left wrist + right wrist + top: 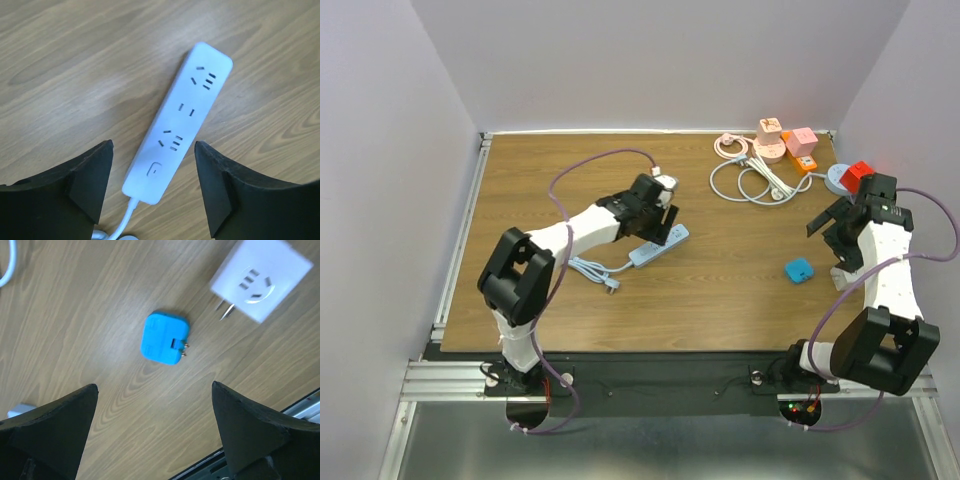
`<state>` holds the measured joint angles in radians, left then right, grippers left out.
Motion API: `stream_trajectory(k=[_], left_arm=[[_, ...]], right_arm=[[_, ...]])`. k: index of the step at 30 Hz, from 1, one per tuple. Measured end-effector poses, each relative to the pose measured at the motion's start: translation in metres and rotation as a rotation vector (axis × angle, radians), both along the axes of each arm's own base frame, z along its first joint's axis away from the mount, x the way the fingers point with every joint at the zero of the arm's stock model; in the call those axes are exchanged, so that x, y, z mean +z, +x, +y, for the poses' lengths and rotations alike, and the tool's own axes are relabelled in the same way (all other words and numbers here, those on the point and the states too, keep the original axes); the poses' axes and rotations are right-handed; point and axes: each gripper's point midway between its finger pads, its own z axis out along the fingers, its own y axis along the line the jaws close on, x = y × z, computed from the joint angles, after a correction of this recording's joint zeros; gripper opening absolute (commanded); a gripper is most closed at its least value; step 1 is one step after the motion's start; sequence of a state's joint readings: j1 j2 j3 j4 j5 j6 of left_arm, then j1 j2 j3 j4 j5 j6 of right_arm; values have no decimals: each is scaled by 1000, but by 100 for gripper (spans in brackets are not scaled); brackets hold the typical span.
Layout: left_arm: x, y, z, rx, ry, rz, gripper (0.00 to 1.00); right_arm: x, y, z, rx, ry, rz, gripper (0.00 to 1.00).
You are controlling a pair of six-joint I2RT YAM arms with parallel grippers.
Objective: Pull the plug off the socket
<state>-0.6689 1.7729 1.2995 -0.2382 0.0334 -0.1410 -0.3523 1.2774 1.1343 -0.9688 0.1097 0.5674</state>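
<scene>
1. I see the white power strip (177, 125) lying flat on the wood table (740, 310). All of its holes are empty.
2. The blue plug (165, 338) lies on the table well to the right of the strip and does not touch it. Its little metal pins show.
3. My left gripper (152, 150) hangs right over the strip. Its fingers are spread wide, one on each side, and they hold nothing.
4. My right gripper (155, 395) hangs over the blue plug, far to the right of the strip. It is spread wide too, and it holds nothing.
5. I think the pulling is done, because the plug is out and both grippers have let go.
6. Next I would lower my left gripper to the strip and close it there, keeping my right arm about where it is.
7. A white adapter (260, 280) lies near the blue plug, on the side away from the strip.
8. The table is smooth brown wood. A pile of plugs and cords (770, 155) sits behind the strip, off to its right. Plain pale walls (650, 60) stand around the table.
</scene>
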Motion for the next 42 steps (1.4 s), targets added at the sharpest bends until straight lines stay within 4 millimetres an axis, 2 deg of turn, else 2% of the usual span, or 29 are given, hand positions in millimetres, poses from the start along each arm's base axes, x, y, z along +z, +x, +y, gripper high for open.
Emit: stream_trajectory(k=[4,10,14,17,22,26,31,34,36,37,38,39,42], left_arm=[[-23,-14,-17,-110,121,-16,79],[-45,-9,-9,-160,238,-33,80],[-44,0,-10,-167,268,-62,80],[-43,6,-21,-186,263,-83,80],[-47,-8,-34,-251,255,-80,80],[-63,-26,-29,-303,285,-36,80],[-67,-29,-27,-308,298,-18,79],[-72,-27,-25,-299,308,-6,73],[-73,-24,-24,-288,309,1,56],[-74,-22,-24,-281,311,1,27],[-74,-21,-23,-275,306,9,5],[-74,-17,-22,-274,307,9,0],[-73,0,-11,-180,297,29,0]], right_arm=[[3,2,10,30,37,-23,100],[10,4,21,73,68,-57,100],[11,5,27,92,87,-69,100],[12,6,30,102,94,-71,100],[12,6,30,106,94,-71,100],[12,6,30,108,93,-70,100],[11,6,30,108,94,-70,100],[11,6,30,108,94,-69,100],[11,6,30,108,94,-69,100],[11,6,30,109,95,-69,100],[11,6,31,109,95,-69,100],[11,6,31,110,97,-70,100],[10,7,32,114,105,-69,100]])
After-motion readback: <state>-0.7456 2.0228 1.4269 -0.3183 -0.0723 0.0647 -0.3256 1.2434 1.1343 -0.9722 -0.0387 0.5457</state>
